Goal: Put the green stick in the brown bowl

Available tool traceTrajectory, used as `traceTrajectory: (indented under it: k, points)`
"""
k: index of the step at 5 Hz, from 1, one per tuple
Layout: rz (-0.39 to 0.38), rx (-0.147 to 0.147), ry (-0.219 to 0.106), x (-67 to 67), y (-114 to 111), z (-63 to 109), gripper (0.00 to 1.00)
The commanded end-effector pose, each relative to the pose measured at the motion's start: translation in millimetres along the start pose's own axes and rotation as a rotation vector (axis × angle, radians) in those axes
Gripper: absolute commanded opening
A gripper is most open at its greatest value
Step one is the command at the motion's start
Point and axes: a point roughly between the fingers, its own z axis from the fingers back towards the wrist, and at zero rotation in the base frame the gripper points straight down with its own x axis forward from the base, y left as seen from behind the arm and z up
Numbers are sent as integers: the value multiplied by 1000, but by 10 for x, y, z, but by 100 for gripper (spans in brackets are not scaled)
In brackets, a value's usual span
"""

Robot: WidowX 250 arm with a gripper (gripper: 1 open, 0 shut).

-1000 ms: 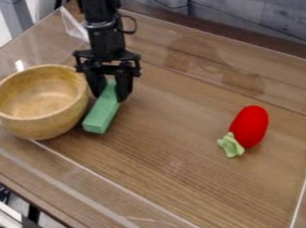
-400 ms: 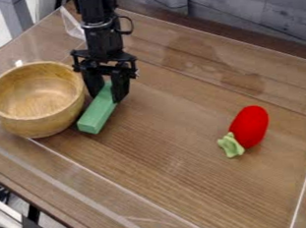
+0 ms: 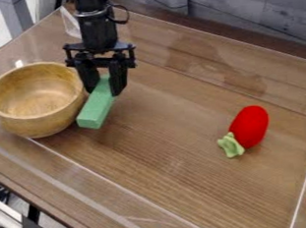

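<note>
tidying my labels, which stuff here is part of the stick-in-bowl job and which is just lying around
Part of the job:
- green stick, upper end between the tool's fingers, beside the bowl
- brown bowl, nothing in it
- tool, closed on the stick

Just lying about:
- red strawberry toy, far off to the right on the table

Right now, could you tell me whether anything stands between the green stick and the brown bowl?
Nothing visible does. The gripper holds the green stick right beside the brown bowl, with only the bowl's own wall to clear. The strawberry toy lies far off.
</note>
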Motion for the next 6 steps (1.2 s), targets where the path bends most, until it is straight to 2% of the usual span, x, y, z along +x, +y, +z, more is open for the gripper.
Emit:
traceTrajectory:
  k: [1,3,6]
  points:
    - [34,6,-71,-30,-42,169,0]
    - [-151,50,-46,-5,117,200,0]
    - [-125,49,-42,48,74,-47,0]
